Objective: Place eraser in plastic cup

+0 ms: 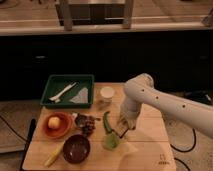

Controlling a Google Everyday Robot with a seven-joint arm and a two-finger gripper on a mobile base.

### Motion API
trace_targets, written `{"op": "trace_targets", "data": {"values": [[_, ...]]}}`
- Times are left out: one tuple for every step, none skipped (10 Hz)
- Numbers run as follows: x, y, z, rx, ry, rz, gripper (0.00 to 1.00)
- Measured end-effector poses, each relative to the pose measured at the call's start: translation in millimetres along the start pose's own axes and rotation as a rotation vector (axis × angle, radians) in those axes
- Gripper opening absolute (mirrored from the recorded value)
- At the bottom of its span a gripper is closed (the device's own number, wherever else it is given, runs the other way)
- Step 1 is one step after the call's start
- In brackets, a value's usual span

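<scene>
On wooden table (150,150), items big to small: white robot arm (165,102), reaching down from right; green tray (55,82) at back left w/ white utensil inside; maroon bowl (76,148), front left; orange bowl (56,125) w/ yellow fruit; white cup (106,93) beside tray; plastic cup (111,142), front centre, upright; gripper (123,131) just above-right of plastic cup, jaw state: closed. Eraser: can't tell where.
</scene>
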Motion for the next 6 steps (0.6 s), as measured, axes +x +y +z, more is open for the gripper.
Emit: {"op": "trace_targets", "data": {"values": [[-5.4,0.2,1.7,-0.006,0.003,-0.016,0.00],[-13.0,1.4,4.4,-0.017,0.004,-0.036,0.00],[-18.3,1.4,6.7,-0.025,0.004,-0.050,0.00],[-24.7,1.8,8.8,-0.034,0.006,-0.065,0.00],[-33.2,3.6,11.7,-0.046,0.011,-0.083,0.00],[-37.8,4.9,13.1,-0.053,0.014,-0.094,0.00]]}}
